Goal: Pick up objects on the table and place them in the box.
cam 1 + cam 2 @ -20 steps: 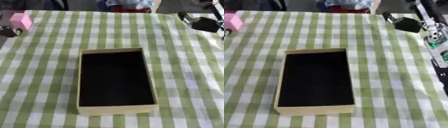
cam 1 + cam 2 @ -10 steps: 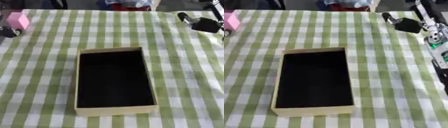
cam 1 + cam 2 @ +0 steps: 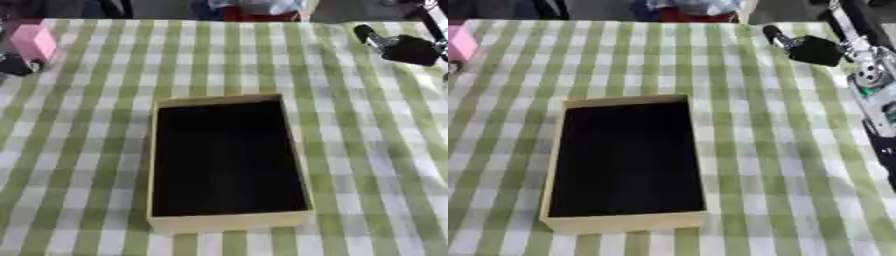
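An open cardboard box with tan walls and a black inside lies in the middle of the green-and-white checked table. Nothing shows inside it. A pink block stands at the far left corner of the table. A dark shape just in front of the block at the view's left edge looks like part of my left hand; whether it touches the block is unclear. My right hand is a black shape hovering over the far right of the table, well away from the box, with its forearm running down the right edge.
The checked cloth lies bare to the left and right of the box. Someone's clothing shows beyond the table's far edge.
Almost nothing has changed. My right hand has drifted slightly over the far right corner, and the box and the pink block stay where they were.
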Robot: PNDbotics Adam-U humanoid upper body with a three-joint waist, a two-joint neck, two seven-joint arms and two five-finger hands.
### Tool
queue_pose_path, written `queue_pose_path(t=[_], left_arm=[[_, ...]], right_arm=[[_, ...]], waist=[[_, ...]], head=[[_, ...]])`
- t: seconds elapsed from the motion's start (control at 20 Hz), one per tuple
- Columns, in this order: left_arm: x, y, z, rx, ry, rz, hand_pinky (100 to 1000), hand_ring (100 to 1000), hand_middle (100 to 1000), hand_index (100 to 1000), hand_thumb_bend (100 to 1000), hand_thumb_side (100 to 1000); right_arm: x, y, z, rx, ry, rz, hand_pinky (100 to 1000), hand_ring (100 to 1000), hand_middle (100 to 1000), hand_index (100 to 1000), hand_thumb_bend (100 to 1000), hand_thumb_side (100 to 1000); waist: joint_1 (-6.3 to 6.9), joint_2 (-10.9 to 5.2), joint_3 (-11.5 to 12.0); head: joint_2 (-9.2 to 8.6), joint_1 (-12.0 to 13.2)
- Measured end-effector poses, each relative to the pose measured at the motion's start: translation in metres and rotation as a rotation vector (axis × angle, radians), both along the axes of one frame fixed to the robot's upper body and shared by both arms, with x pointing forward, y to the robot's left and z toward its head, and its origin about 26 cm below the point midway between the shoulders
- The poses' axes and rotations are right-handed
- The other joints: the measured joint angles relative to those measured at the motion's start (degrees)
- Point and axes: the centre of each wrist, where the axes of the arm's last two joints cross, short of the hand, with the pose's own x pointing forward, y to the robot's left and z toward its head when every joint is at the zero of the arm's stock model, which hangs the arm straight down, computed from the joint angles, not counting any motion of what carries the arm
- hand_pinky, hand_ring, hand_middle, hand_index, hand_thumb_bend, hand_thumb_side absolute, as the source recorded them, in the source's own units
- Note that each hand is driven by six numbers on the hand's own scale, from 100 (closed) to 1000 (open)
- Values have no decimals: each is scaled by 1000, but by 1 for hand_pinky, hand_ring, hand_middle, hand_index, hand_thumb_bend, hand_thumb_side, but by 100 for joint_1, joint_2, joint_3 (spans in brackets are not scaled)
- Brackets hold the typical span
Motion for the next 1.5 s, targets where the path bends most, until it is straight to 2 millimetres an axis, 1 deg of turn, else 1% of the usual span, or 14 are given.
queue_pose_path(t=[0.3, 0.85, 1.2, 1.25, 1.35, 1.4, 1.45, 1.5], left_arm=[[0, 0, 0, -1, 1, 5, 816, 799, 797, 854, 443, 119], [0, 0, 0, 0, -8, 17, 816, 800, 797, 853, 444, 118], [0, 0, 1, 1, -10, 16, 816, 800, 797, 853, 444, 118], [0, -1, 1, 2, -11, 16, 743, 632, 617, 722, 350, 100], [-1, 0, 5, 12, -24, 25, 686, 521, 505, 638, 292, 100], [-1, 0, 6, 19, -28, 32, 667, 483, 468, 608, 292, 100], [-1, 0, 6, 26, -32, 41, 646, 451, 426, 571, 267, 100], [-1, 0, 6, 32, -38, 49, 600, 408, 365, 512, 247, 100]], right_arm=[[0, 0, 0, 0, -1, 1, 746, 860, 861, 928, 459, 564], [0, 0, -1, -1, 0, 1, 746, 860, 860, 928, 467, 561], [0, 0, -1, -1, 1, 0, 746, 860, 860, 928, 467, 561], [0, 0, -1, -1, 1, 0, 745, 860, 859, 928, 474, 559], [0, 0, -1, 0, 0, 1, 745, 860, 859, 928, 476, 559], [0, 0, -1, 0, 1, 0, 745, 860, 859, 928, 464, 556], [0, -1, -2, 0, 2, 0, 745, 860, 859, 928, 476, 558], [0, -1, -2, 0, 3, 0, 746, 860, 859, 928, 475, 562]], waist=[[12, 23, -24], [17, 114, -31], [17, 117, -31], [17, 121, -31], [31, 155, -31], [41, 175, -32], [47, 182, -34], [47, 183, -37]], head=[[0, -2], [14, 1], [14, 0], [15, 0], [15, -3], [15, -6], [15, -9], [14, -11]])
